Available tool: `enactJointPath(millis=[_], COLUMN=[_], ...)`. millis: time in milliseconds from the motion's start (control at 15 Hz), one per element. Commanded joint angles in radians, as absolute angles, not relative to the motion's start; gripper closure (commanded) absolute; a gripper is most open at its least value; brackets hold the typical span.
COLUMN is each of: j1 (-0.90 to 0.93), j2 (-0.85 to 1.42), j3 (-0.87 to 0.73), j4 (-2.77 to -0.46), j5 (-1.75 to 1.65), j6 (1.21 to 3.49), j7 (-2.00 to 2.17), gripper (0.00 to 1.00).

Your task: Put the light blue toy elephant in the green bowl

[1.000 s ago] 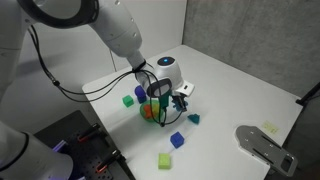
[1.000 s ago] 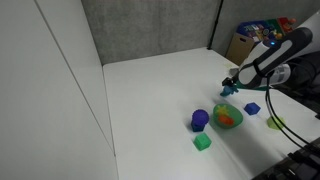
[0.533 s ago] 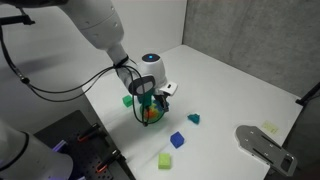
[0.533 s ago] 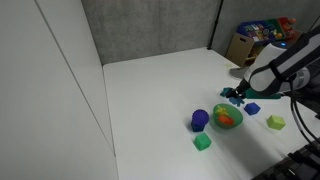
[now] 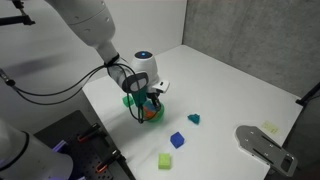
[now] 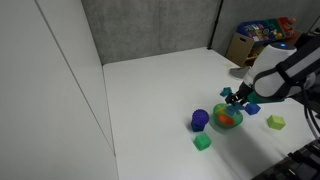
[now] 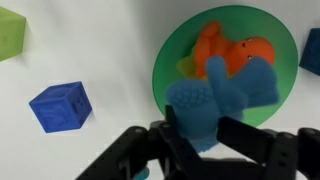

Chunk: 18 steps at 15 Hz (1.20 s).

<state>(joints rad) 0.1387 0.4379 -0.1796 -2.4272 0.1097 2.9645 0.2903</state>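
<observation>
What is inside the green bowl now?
An orange toy lies inside the green bowl. The light blue toy elephant, between the gripper's fingers, hides part of the bowl's floor, so anything there cannot be seen.

Wrist close above green bowl [image 7: 162, 65]; exteriors oblique, distant.

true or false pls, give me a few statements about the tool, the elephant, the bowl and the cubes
1. The tool is opening around the light blue toy elephant. True.
2. The green bowl is empty. False: an orange toy lies in it.
3. In the wrist view the elephant overlaps the near part of the bowl. True.
4. The blue cube sits inside the bowl. False: it stands on the white table, apart from the bowl.
5. The elephant lies on the table, free of the tool. False: it is between the tool's fingers.
</observation>
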Motion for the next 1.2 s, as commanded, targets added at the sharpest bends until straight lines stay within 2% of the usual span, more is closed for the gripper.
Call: enactJointPath(millis=[0, 200, 1133], j1=[0.145, 0.113, 0.003], j2=[0.409, 0.364, -0.063], j3=[-0.193, -0.170, -0.093], j4=[-2.412, -2.382, -2.326], j5=[0.082, 0.095, -0.001], j6=[2.915, 2.838, 2.205], j7=[0.299, 0.281, 0.118], gripper=[0.21, 0.00, 0.00])
